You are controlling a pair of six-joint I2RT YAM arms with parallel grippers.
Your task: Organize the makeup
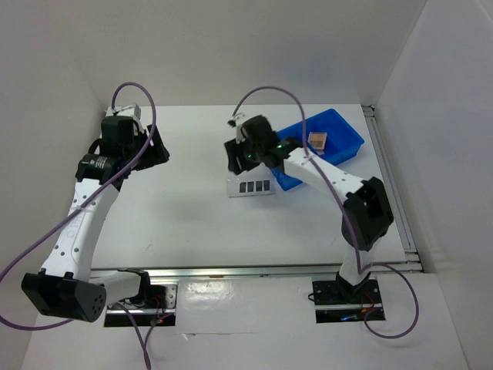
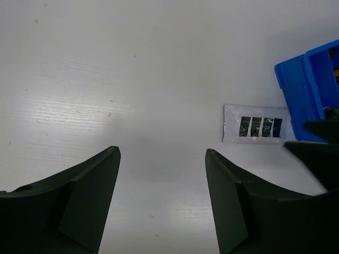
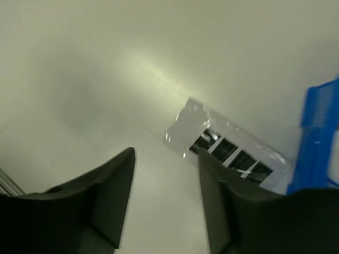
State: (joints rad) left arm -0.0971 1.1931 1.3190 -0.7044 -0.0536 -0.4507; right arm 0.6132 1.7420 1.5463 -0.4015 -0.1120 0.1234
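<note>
Hovering near the grey strip palette (image 1: 250, 186), right gripper (image 3: 165, 159) spread wide, empty; left gripper (image 2: 161, 159) likewise.

readable text: none | labels/brands: none legible | numbers/signs: none in any view

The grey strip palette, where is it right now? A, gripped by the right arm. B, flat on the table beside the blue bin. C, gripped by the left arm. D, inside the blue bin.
B: the grey strip palette lies flat on the table next to the blue bin, while the left gripper and right gripper are both open and hold nothing.
</note>
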